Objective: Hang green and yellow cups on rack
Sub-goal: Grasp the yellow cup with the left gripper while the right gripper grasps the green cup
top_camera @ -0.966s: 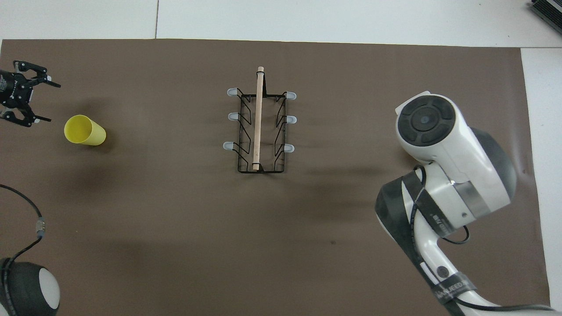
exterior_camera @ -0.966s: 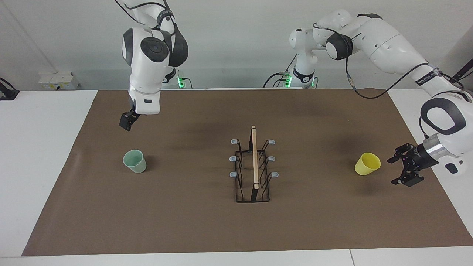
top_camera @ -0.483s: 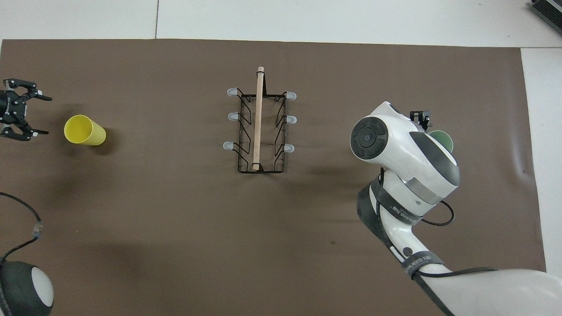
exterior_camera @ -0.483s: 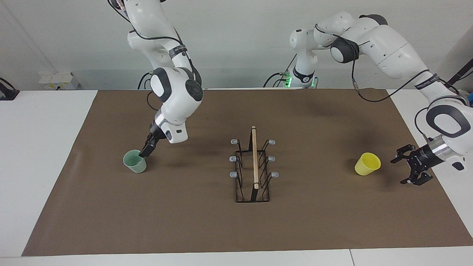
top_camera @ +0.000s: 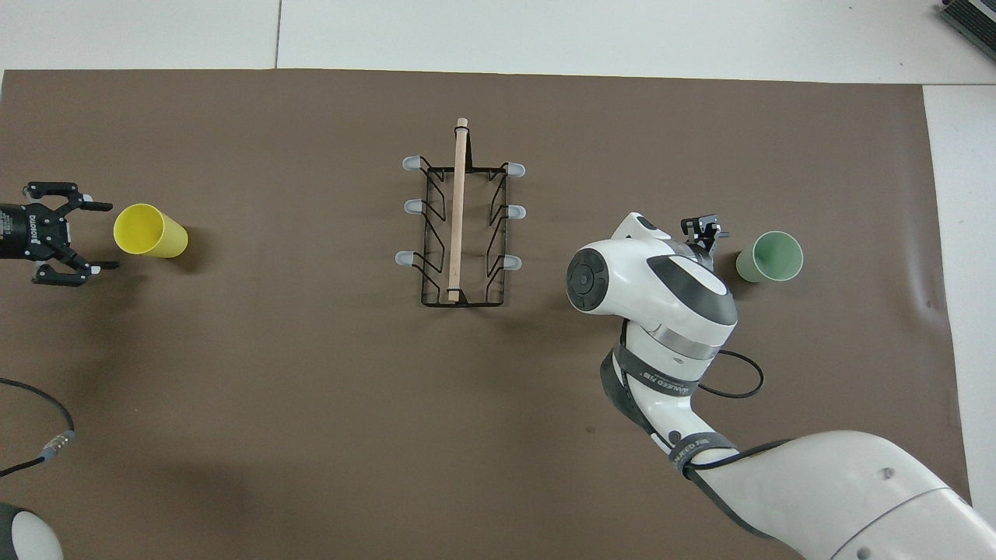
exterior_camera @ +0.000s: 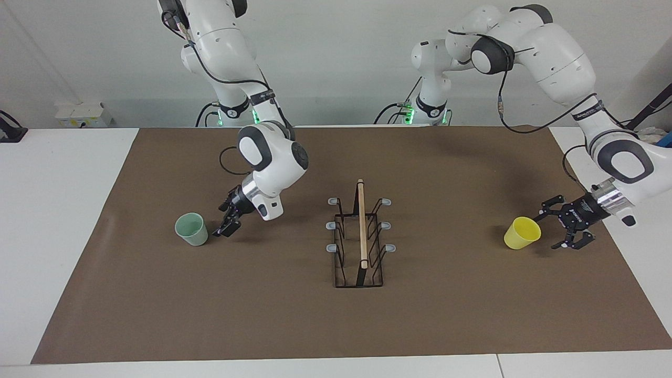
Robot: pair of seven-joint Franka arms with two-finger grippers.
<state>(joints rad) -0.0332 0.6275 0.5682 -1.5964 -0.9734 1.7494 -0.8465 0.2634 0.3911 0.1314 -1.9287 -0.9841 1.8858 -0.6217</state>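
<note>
On the white surface (exterior_camera: 63,220), a brown mat (exterior_camera: 294,325) carries a black wire rack (exterior_camera: 359,239) with a wooden rod, midway between two plastic cups. Left end effector (exterior_camera: 564,227) gapes just beside the upright yellow cup (exterior_camera: 522,233), empty. Right end effector (exterior_camera: 227,220) stands open, empty, beside the upright green cup (exterior_camera: 191,229).

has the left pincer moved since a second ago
Yes. The left pincer has moved in toward the yellow cup, which stays put, and now sits open right beside its rim.
</note>
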